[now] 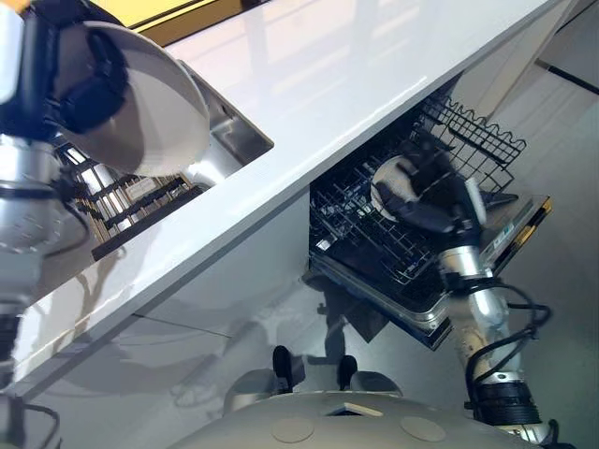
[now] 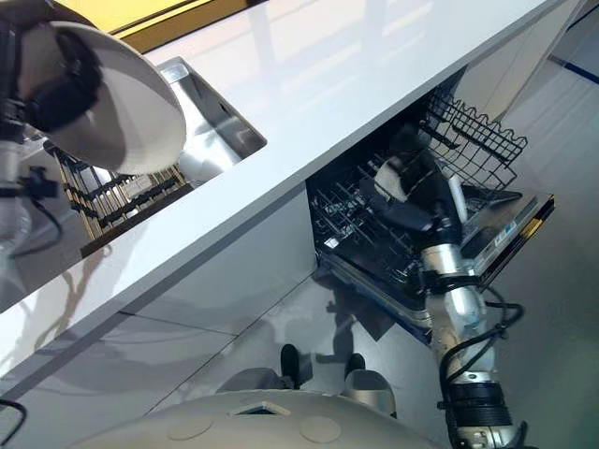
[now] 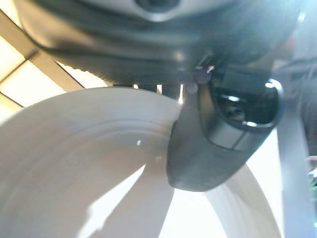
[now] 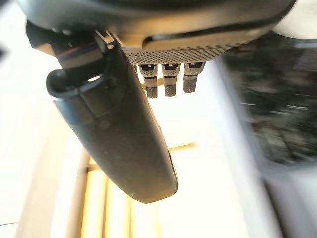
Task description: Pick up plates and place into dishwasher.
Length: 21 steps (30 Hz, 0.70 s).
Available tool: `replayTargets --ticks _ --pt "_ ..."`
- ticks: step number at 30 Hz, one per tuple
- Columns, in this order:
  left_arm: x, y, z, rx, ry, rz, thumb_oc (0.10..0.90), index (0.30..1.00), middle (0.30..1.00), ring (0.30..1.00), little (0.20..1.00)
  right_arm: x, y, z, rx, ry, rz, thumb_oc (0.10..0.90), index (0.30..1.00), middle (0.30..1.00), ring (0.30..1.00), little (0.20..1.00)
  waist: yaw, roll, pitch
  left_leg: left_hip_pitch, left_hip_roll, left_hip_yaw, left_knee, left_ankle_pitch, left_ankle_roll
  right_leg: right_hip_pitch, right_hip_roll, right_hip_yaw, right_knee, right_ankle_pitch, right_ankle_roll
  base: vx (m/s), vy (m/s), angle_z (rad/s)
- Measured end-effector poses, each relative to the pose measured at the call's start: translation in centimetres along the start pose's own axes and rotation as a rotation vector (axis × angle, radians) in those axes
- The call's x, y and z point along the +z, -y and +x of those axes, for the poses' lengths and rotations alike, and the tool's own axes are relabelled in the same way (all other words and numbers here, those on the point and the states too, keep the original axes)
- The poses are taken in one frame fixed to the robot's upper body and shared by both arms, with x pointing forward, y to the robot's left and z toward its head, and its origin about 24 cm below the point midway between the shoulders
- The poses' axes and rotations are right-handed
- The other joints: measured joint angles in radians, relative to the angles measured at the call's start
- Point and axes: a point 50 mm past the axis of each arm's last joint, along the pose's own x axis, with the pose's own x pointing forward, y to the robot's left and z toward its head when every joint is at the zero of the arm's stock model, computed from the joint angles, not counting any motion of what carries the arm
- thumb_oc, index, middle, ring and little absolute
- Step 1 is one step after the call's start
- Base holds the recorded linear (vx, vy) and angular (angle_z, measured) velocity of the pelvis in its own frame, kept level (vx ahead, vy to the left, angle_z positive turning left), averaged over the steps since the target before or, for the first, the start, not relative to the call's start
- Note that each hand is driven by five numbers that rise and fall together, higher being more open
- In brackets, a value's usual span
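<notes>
- white surface (image 1: 356, 84), glossy, running diagonally across the head views
- steel sink (image 2: 211, 126) set into the surface at upper left
- dark slatted drying rack (image 1: 140, 201) across the sink
- yellow strip (image 1: 164, 14) along the surface's far edge
- pale grey floor (image 1: 215, 346) with tile seams below the surface's front edge

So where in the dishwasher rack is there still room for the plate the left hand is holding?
The lower rack looks bare toward the counter edge; a plate stands near the right hand.
</notes>
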Motion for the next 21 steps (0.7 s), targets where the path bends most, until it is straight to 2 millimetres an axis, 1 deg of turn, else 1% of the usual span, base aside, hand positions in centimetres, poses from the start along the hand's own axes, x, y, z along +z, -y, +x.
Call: replayTargets --ticks 3,4,7,9,11,12,15,18,21 --pt "0.4 1.2 -0.4 0.015 0.002 -0.036 0.100 0.300 0.300 0.300 0.200 2.0 -1.2 1.5 0.099 0.119 -0.011 0.800 0.900 0.900 0.900 0.900 -0.008 0.016 -0.010 0.002 0.001 0.001 0.000 0.000 -0.001 0.001 0.003 0.001 0.000 0.002 -0.003 -0.01 0.001 -0.03" --pt "0.6 1.9 -0.6 0.018 0.000 -0.072 0.100 0.300 0.300 0.300 0.200 2.7 -1.8 1.9 0.151 0.146 -0.006 0.800 0.900 0.900 0.900 0.900 -0.005 0.024 -0.015 0.005 0.000 0.000 0.000 0.000 -0.001 0.005 0.004 0.000 -0.001 0.002 -0.003 -0.02 0.004 0.04" --pt "1.2 3.2 -0.7 0.002 0.012 -0.131 0.100 0.300 0.300 0.300 0.200 2.9 -3.3 2.8 0.268 0.169 0.049 0.800 0.900 0.900 0.900 0.900 -0.001 0.030 -0.019 0.012 0.000 -0.004 0.000 0.000 -0.001 0.015 0.005 -0.001 -0.003 0.002 -0.003 -0.01 0.001 0.06" --pt "1.7 4.3 -0.8 -0.021 0.022 -0.179 0.100 0.300 0.300 0.300 0.200 2.6 -4.9 3.4 0.388 0.138 0.079 0.800 0.900 0.900 0.900 0.900 0.003 0.033 -0.022 0.013 0.000 -0.007 0.000 0.000 -0.001 0.016 0.005 -0.002 -0.003 0.002 -0.003 0.00 -0.002 0.02" --pt "2.2 5.2 -0.8 -0.045 0.028 -0.215 0.100 0.300 0.300 0.300 0.200 1.9 -6.1 3.5 0.464 0.077 0.103 0.800 0.900 0.900 0.900 0.900 0.006 0.031 -0.026 0.012 -0.001 -0.011 0.000 0.000 -0.001 0.018 0.005 -0.003 -0.003 0.002 -0.003 0.00 -0.008 0.04" --pt "2.5 5.7 -0.9 -0.060 0.033 -0.235 0.100 0.300 0.300 0.300 0.200 1.3 -6.9 3.3 0.503 0.029 0.121 0.800 0.900 0.900 0.900 0.900 0.012 0.028 -0.028 0.012 -0.001 -0.012 0.000 0.000 -0.001 0.018 0.005 -0.004 -0.003 0.002 -0.003 0.00 0.000 0.00" --pt "3.3 6.8 -0.7 -0.088 0.056 -0.272 0.100 0.300 0.300 0.300 0.200 0.0 -8.4 2.8 0.570 -0.063 0.152 0.800 0.900 0.900 0.900 0.900 0.025 0.028 -0.029 0.012 -0.003 -0.014 0.000 0.001 0.000 0.019 0.004 -0.005 -0.004 0.002 -0.003 0.00 -0.001 0.01" --pt "3.6 7.0 -0.7 -0.075 0.071 -0.295 0.100 0.300 0.300 0.300 0.200 -0.4 -9.0 2.7 0.590 -0.089 0.164 0.800 0.900 0.900 0.900 0.900 0.027 0.027 -0.029 0.010 -0.004 -0.018 0.000 0.001 0.000 0.021 0.003 -0.005 -0.004 0.002 -0.003 0.01 0.000 0.06" --pt "4.2 7.3 -0.9 -0.013 0.081 -0.346 0.100 0.300 0.300 0.300 0.200 -0.2 -9.6 3.2 0.587 -0.077 0.170 0.800 0.900 0.900 0.900 0.900 0.026 0.024 -0.031 0.010 -0.004 -0.019 0.000 0.001 0.001 0.021 0.003 -0.006 -0.004 0.002 -0.003 0.00 0.000 0.00"
